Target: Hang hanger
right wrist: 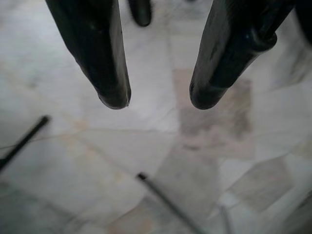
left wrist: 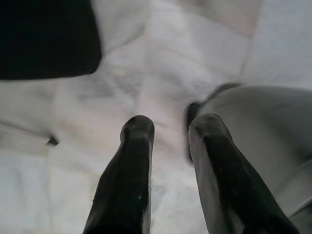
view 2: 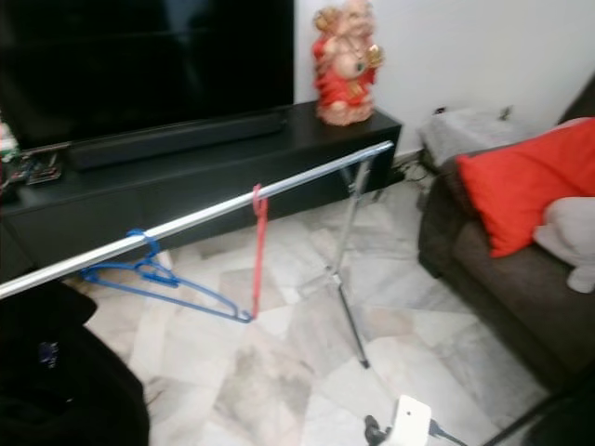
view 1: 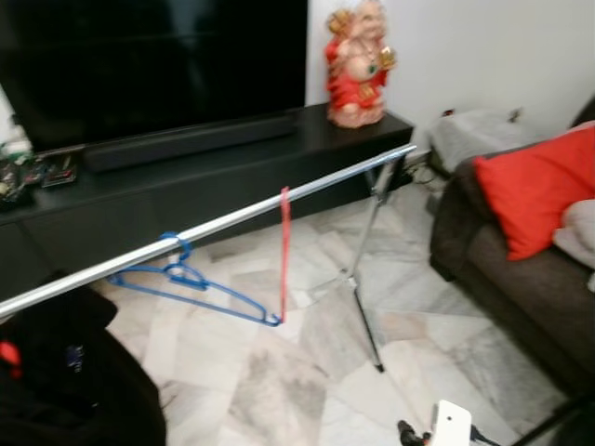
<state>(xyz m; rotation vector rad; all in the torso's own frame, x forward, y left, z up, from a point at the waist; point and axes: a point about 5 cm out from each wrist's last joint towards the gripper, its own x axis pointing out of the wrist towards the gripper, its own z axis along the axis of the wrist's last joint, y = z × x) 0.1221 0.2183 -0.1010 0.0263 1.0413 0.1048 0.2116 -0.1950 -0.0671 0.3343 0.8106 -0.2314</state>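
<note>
A blue hanger [view 1: 186,279] and a red hanger [view 1: 284,251], somewhat blurred, hang on the rail [view 1: 242,216]. The left end effector [left wrist: 170,127] and the right end effector [right wrist: 158,100] have their fingers apart, empty, above the floor [right wrist: 146,146].

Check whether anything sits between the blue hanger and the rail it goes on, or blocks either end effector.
Nothing visible does. The blue hanger and the red hanger already hook over the silver rail. Both the left end effector and the right end effector are open, holding nothing, pointing at bare marble floor.
</note>
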